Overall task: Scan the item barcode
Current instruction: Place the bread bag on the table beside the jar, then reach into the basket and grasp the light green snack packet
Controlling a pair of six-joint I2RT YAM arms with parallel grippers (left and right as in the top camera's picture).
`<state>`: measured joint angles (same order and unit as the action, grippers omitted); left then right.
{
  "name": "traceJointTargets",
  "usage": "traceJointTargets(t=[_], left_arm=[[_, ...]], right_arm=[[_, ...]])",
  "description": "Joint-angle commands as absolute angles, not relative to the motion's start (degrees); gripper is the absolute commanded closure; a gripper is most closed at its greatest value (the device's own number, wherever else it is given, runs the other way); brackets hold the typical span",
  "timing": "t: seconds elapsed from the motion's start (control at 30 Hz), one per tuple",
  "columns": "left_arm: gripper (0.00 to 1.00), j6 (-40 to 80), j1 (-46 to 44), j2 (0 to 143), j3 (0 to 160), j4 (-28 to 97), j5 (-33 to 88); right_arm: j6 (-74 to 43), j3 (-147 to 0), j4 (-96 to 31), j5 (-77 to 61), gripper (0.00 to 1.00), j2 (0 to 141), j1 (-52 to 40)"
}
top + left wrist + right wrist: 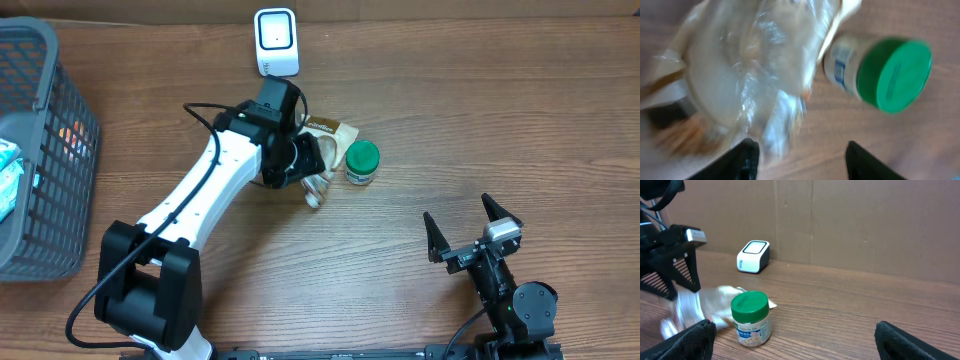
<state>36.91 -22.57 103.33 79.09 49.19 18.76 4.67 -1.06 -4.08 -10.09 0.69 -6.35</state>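
the left arm [205,185] stretches forward, left gripper [801,159] parted, while the right gripper [458,212] is held up, spread wide.
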Motion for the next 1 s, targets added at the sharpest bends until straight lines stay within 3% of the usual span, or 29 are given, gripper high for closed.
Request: traceJointTargets(t=[0.0, 0.17, 0.37, 0.47, 0.53, 0.73, 0.77, 0.87, 0.97], left_arm=[[0.38, 37.26, -23.29, 102.91, 79.83, 51.92, 22.52], [0.40, 34.00, -22.48, 101.16, 85.27, 57.89, 22.22], [0.40, 27.94, -18.72, 96.07, 101.38, 66.74, 13.41], [0.29, 25.76, -14.61, 93.80, 108.62, 69.04, 7.22], [0.27, 23.73, -10.98, 92.29, 112.29, 69.95, 2.70], [0.18, 20.86, 5.58, 88.18, 119.13, 71.88, -2.35], [0.15, 18.61, 11.70, 87.61, 119.15, 71.11, -2.85], [0.14, 16.14, 23.99, 88.79, 118.98, 70.83, -7.03], [0.12, 15.59, 30.24, 91.24, 118.98, 69.71, -7.01]], right_arm=[[4.58, -0.47, -3.79, -9.96, 0.00, 0.27, -5.98], [4.58, -0.47, -3.79, -9.96, 0.00, 0.27, -5.98], [4.56, -0.47, -3.79, -9.98, 0.00, 0.27, -5.98], [4.58, -0.47, -3.79, -9.98, 0.00, 0.27, -5.98], [4.58, -0.47, -3.79, -9.96, 0.00, 0.27, -5.98], [4.58, -0.47, -3.79, -9.96, 0.00, 0.27, -5.98], [4.56, -0.47, -3.79, -9.98, 0.00, 0.27, -5.98], [4.56, -0.47, -3.79, -9.96, 0.00, 0.27, -5.98], [4.58, -0.47, -3.79, -9.98, 0.00, 0.27, -5.98]])
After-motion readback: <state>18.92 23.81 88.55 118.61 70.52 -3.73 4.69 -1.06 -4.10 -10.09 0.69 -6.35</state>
